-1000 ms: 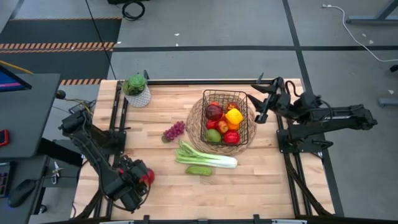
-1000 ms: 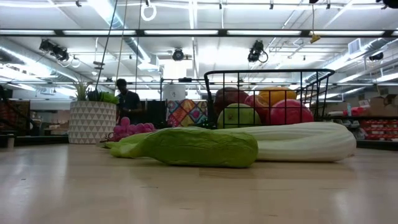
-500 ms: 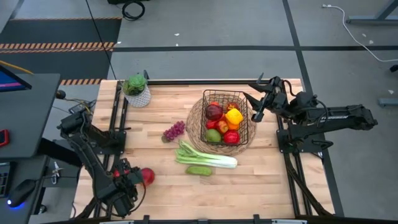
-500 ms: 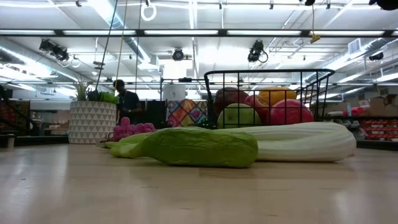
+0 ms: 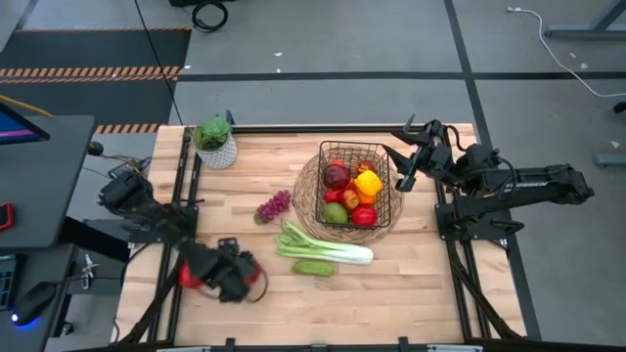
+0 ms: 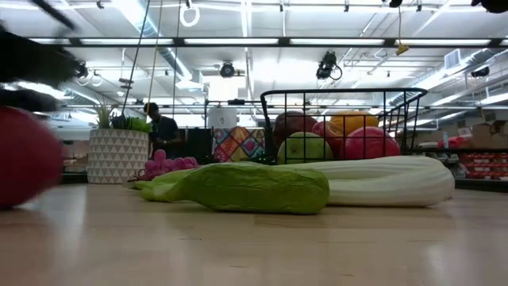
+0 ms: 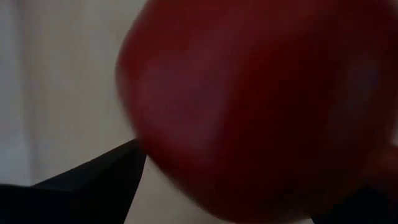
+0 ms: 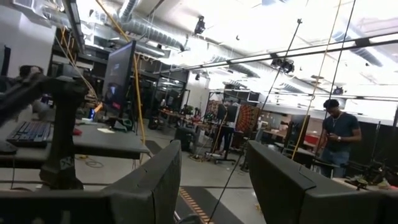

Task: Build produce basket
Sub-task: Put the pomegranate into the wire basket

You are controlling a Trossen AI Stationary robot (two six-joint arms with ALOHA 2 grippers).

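Basket [image 5: 354,183] part full — four things left.

The left pincer [image 5: 217,274] grips one red apple [image 5: 192,277], well away from the basket on the surface [image 5: 411,274]. I count about six fruits inside the basket. Between pincer and basket lie one leek [image 5: 323,245], one cucumber [image 5: 313,268] and one grape bunch [image 5: 274,205] — all still out. The right pincer [image 5: 409,162] hangs just beside the basket, open, holding nothing.

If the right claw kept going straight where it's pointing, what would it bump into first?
Probably nothing on the table. The right claw, open and empty, looks out over the basket into the room; its way looks free, though depth is hard to judge.
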